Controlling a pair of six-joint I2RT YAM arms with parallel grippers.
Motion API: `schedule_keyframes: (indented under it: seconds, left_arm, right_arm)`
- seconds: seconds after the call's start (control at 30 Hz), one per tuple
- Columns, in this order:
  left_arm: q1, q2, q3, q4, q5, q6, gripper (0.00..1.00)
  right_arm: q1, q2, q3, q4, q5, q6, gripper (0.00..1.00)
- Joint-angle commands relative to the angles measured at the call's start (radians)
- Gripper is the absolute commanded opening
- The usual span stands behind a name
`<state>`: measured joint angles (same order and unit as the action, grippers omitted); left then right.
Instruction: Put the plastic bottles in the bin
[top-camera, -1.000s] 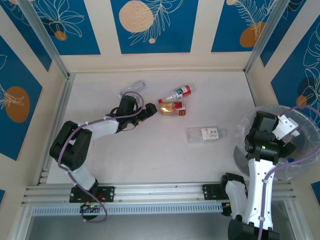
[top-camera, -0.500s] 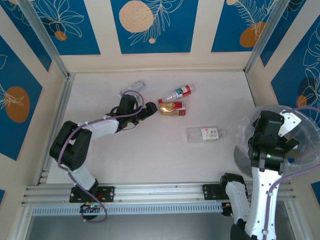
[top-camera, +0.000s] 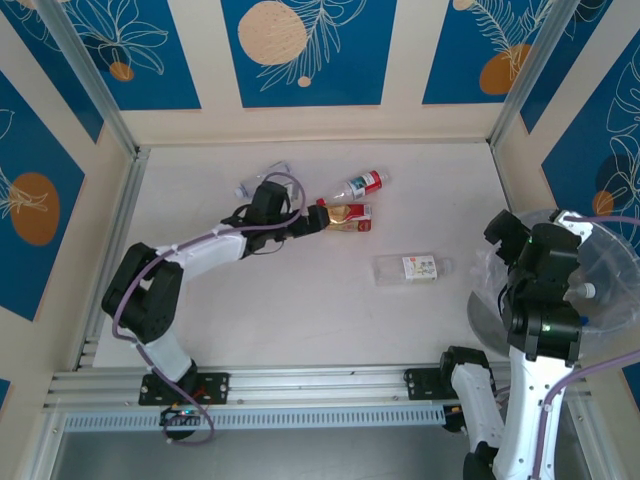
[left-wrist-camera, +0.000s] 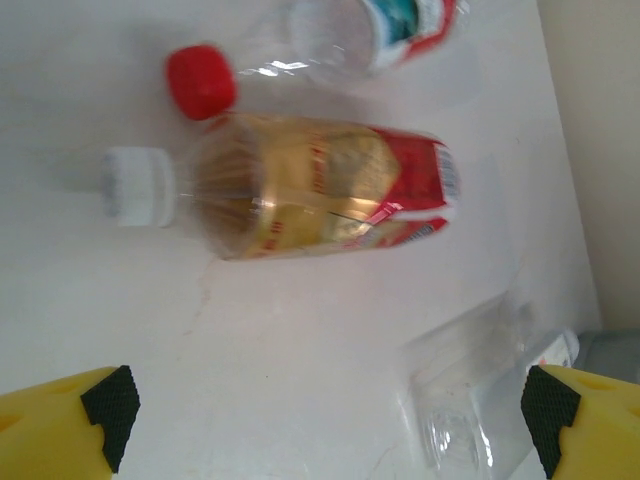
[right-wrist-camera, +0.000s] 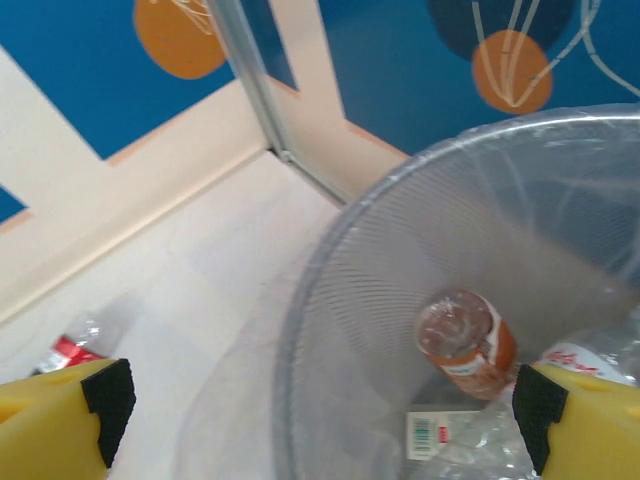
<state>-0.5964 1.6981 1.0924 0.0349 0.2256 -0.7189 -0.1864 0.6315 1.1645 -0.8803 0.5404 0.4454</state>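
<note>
Right gripper (right-wrist-camera: 320, 405) sits over the large round bag-lined bin (right-wrist-camera: 330, 300), jaws just finished spreading wide; orange-labelled plastic bottle (right-wrist-camera: 465, 340) lies inside the bin, so that drop looks done; left gripper (left-wrist-camera: 328, 415), also spread, has advanced to the gold-and-red-labelled bottle (left-wrist-camera: 320, 200), well left of the bin, likely next pick; clear flat bottle (top-camera: 410, 267) waits just left of the bin.
</note>
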Motion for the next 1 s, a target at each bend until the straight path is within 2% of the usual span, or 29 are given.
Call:
schedule_keyframes:
  seconds: [0.0,0.23,0.33,0.43,0.53,0.77,0.87,0.97]
  left_arm:
    - [-0.062,-0.018,0.065,-0.07,-0.048,0.177,0.99]
    - [-0.155,0.052,0.144,-0.043,0.019,0.343,0.99]
    - [-0.16,0.069,0.142,-0.011,0.021,0.307,0.99]
    - [-0.159,0.047,0.098,0.052,0.012,0.271,0.99]
    - [-0.156,0.008,0.048,0.084,-0.045,0.246,0.99]
    - [-0.124,-0.099,-0.071,0.132,-0.166,0.18,0.99]
    - [-0.091,-0.149,-0.126,0.14,-0.23,0.125,0.99]
    - [-0.075,-0.187,-0.163,0.097,-0.341,0.105,0.99]
  right_arm:
    - [0.01,0.007,0.043,-0.006,-0.106,0.056,0.99]
    - [0.027,0.035,0.095,0.027,-0.381,0.145,0.99]
    - [0.049,0.059,0.094,0.059,-0.483,0.203,0.99]
    - [0.1,0.091,0.102,0.076,-0.503,0.233,0.99]
    - [0.202,0.128,0.107,0.093,-0.45,0.223,0.99]
    - [0.541,0.318,0.182,0.05,-0.167,0.134,0.99]
    - [0.676,0.404,0.183,0.057,0.014,0.189,0.99]
    - [0.735,0.501,0.18,0.043,0.14,0.288,0.99]
